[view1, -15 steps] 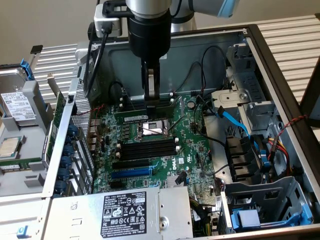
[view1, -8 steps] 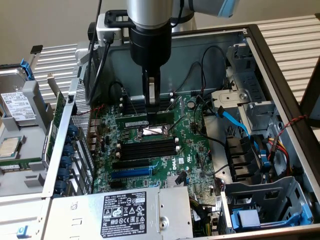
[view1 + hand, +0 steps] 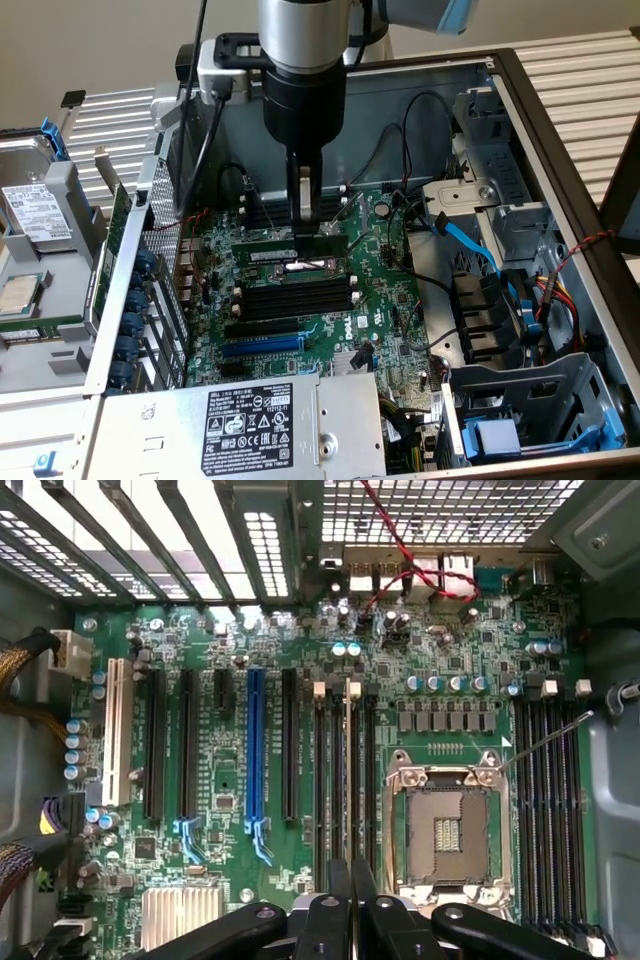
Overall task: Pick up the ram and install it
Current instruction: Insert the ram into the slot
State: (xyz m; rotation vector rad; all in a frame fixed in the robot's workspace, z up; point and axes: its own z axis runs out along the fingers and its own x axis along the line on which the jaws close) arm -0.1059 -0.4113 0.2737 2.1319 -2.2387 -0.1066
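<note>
1. We see a pale ribbed worktop (image 3: 112, 112) in the upper left and upper right of the exterior view.
2. An open computer case (image 3: 545, 140) lies on the worktop, open side up, and takes up the middle of the frame.
3. At the left edge, just beside the case, we see a grey drive carrier (image 3: 40, 215). We cannot tell whether it rests on the worktop.

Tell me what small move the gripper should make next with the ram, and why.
Probably ease straight down: the gripper is shut on the ram, which hangs edge-on along the black memory slots beside the CPU socket, apparently not yet seated.
</note>
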